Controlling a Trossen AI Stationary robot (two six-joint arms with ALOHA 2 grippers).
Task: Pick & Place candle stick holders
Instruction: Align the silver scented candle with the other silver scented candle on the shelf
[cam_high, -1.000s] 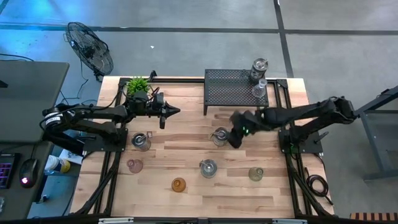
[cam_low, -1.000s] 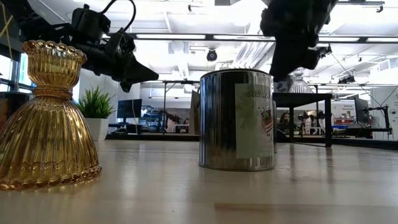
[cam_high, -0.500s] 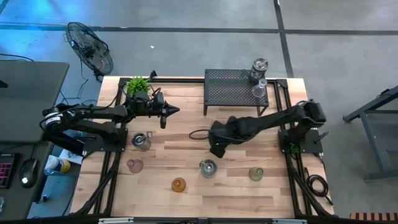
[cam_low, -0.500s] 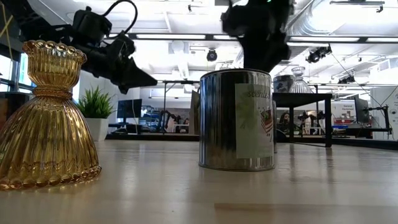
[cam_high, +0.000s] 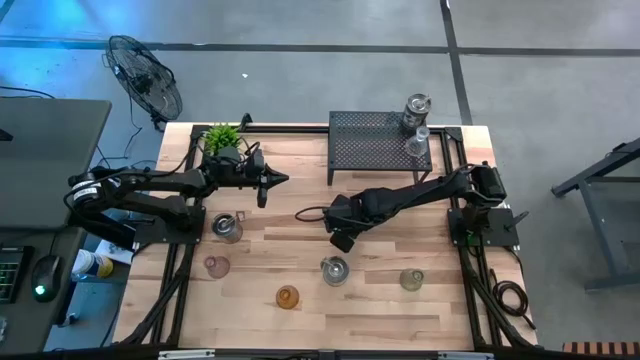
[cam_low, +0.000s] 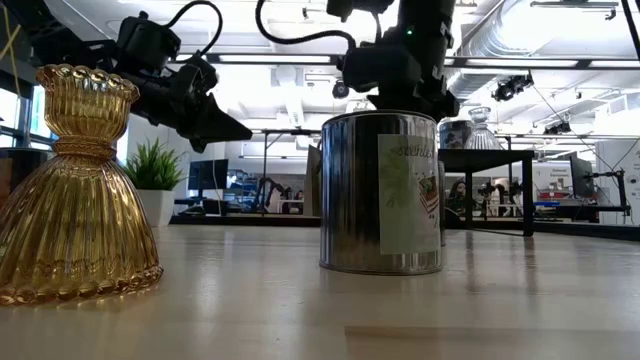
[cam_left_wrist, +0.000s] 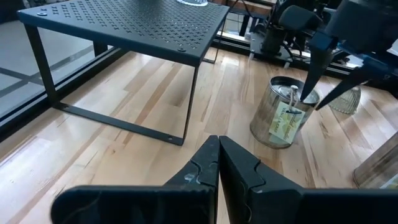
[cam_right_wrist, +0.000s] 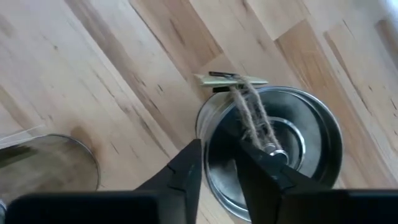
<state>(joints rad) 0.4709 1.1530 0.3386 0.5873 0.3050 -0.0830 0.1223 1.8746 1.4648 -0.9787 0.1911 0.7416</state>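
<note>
A silvery tin holder (cam_right_wrist: 292, 149) with a twine tag stands upright on the wood table. My right gripper (cam_right_wrist: 217, 148) hangs over it, pointing down, open; one finger is inside the tin and one outside. The left wrist view shows the same tin (cam_left_wrist: 281, 121) under that gripper (cam_left_wrist: 313, 99). My left gripper (cam_high: 283, 180) is shut on nothing and hovers at the far left, near the plant. Other holders stand on their bases on the table: silvery (cam_high: 227, 226), pink (cam_high: 216, 266), amber (cam_high: 287, 296), a labelled tin (cam_high: 335, 270) and a greenish one (cam_high: 411, 280). My right gripper straddles the tin's rim (cam_right_wrist: 208, 134) from above, fingers pointing down, one finger (cam_right_wrist: 264, 171) inside the hollow and the other (cam_right_wrist: 183, 168) outside its wall. A gap shows between them, and I cannot tell whether either touches the wall. The tin stands on the table.
A black mesh rack (cam_high: 380, 145) stands at the far edge with a silvery tin and a clear glass holder (cam_high: 417, 108) on its right end. A potted plant (cam_high: 222, 138) sits far left. The amber holder (cam_low: 75, 190) and the labelled tin (cam_low: 380, 190) fill the near edge. Bare wood lies mid-table.
My right gripper has swung toward the table's left edge, dropped and tipped steeply downward, ending over the silvery tin. The tin and the other holders have not moved.
</note>
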